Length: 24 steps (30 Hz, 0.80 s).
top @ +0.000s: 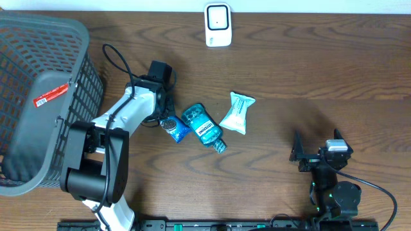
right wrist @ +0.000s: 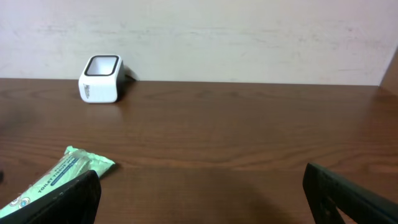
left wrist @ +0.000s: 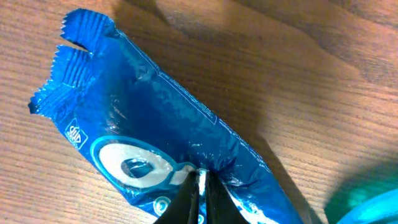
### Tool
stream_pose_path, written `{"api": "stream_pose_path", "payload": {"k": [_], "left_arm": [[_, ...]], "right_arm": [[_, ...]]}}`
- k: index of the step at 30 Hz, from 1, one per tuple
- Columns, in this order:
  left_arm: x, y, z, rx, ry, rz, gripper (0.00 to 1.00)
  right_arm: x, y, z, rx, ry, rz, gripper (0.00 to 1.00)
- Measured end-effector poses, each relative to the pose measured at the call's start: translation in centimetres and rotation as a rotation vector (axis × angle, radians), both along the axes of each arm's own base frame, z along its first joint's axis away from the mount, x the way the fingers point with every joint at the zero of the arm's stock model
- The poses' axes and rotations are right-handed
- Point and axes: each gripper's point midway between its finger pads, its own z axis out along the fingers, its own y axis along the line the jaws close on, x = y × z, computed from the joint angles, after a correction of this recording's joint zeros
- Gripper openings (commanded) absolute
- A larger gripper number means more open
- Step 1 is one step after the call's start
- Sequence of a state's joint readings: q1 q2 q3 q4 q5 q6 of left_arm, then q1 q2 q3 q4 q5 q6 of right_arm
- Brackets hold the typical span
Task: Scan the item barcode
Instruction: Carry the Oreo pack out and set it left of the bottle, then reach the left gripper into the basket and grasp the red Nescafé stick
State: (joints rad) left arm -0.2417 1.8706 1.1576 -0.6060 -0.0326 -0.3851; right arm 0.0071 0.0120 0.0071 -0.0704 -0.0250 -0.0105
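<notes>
A blue foil snack packet lies on the wooden table, just left of a teal mouthwash bottle. My left gripper is down on the packet. In the left wrist view its jaws are shut, pinching a fold of the blue packet. The white barcode scanner stands at the back edge, also seen as the scanner in the right wrist view. My right gripper rests at the front right, open, with nothing between its fingers.
A pale green wipes pack lies right of the bottle, and the pack shows beside my right gripper's left finger. A large grey basket fills the left side. The bottle's teal edge is close to the packet.
</notes>
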Motion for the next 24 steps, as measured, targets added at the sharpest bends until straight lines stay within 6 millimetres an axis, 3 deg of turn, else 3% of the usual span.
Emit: {"api": "stream_pose_path", "payload": {"k": [5,6,9,10,11,13,15,17,18,20,22,24], "left_arm": [[-0.1,-0.1,0.0,-0.001,0.002,0.009,0.08],[-0.2,0.0,0.1,-0.001,0.005,0.009,0.13],[-0.5,0.0,1.5,-0.003,0.001,0.008,0.60],[-0.3,-0.1,2.7,-0.007,-0.021,0.004,0.84],[0.3,-0.2,4.3,-0.016,-0.062,-0.003,0.98],[2.1,-0.7,9.5,-0.046,-0.203,-0.019,0.98],[3.8,-0.9,16.6,-0.081,-0.393,-0.023,0.98],[4.0,0.0,24.5,-0.093,-0.601,-0.005,0.98],[3.4,1.1,28.4,-0.084,-0.703,0.022,0.98],[1.7,4.7,33.9,-0.043,-0.855,0.127,0.98],[-0.1,8.6,36.6,0.006,-0.935,0.247,0.98],[-1.9,12.9,37.7,0.062,-0.971,0.403,0.98]], "right_arm": [[0.0,0.0,0.0,0.000,0.000,0.000,0.99],[0.0,0.0,0.0,0.000,0.000,0.000,0.99],[0.0,0.0,0.0,0.000,0.000,0.000,0.99],[0.0,0.0,0.0,0.000,0.000,0.000,0.99],[0.0,0.0,0.0,0.000,0.000,0.000,0.99],[0.0,0.0,0.0,0.000,0.000,0.000,0.99],[0.0,0.0,0.0,0.000,0.000,0.000,0.99],[0.0,0.0,0.0,0.000,0.000,0.000,0.99],[0.0,0.0,0.0,0.000,0.000,0.000,0.99],[0.0,0.0,0.0,0.000,0.000,0.000,0.99],[0.0,0.0,0.0,0.000,0.000,0.000,0.99],[0.0,0.0,0.0,0.000,0.000,0.000,0.99]]}}
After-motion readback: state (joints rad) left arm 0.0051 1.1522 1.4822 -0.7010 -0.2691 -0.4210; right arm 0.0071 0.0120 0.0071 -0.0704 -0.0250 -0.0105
